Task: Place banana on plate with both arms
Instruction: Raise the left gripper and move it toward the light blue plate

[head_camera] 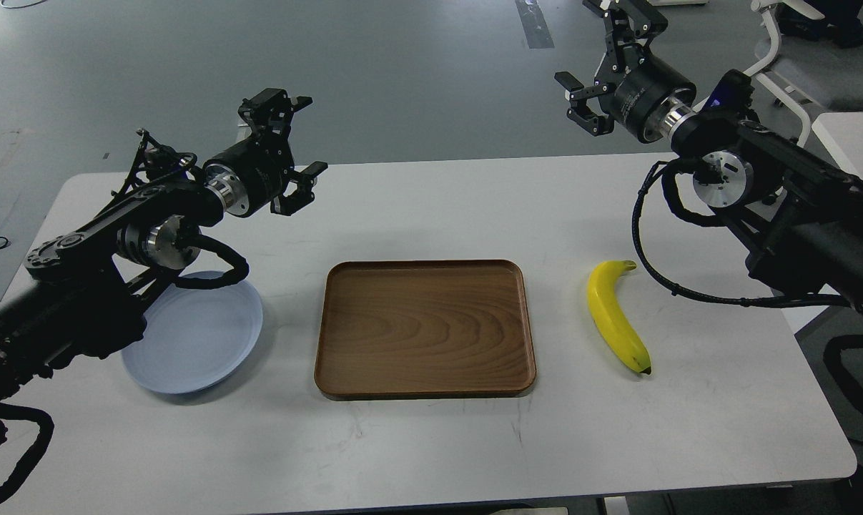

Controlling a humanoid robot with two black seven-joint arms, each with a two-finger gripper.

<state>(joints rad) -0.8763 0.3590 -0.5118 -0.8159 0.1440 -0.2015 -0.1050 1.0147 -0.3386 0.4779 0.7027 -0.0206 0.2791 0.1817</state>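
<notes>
White bench (431, 443) carries 3 things in a row. Left: pale blue-grey plate (202, 343), nothing visible in it, its left part hidden under the left arm (102, 265). Middle: brown wooden tray (424, 329), rectangular, nothing in it. Right: banana (615, 315), lying flat on the bench surface, well apart from the plate, tray between them; stem end away from the robot, dark tip toward the near edge, not in any container. Left gripper (301, 143) held above the bench's far left, fingers spread apart, holding nothing. Right gripper (595, 54) raised past the bench's far edge on the right, fingers wide apart, holding nothing. Right arm (796, 207) comes in above the bench's right edge, clear of the banana.
</notes>
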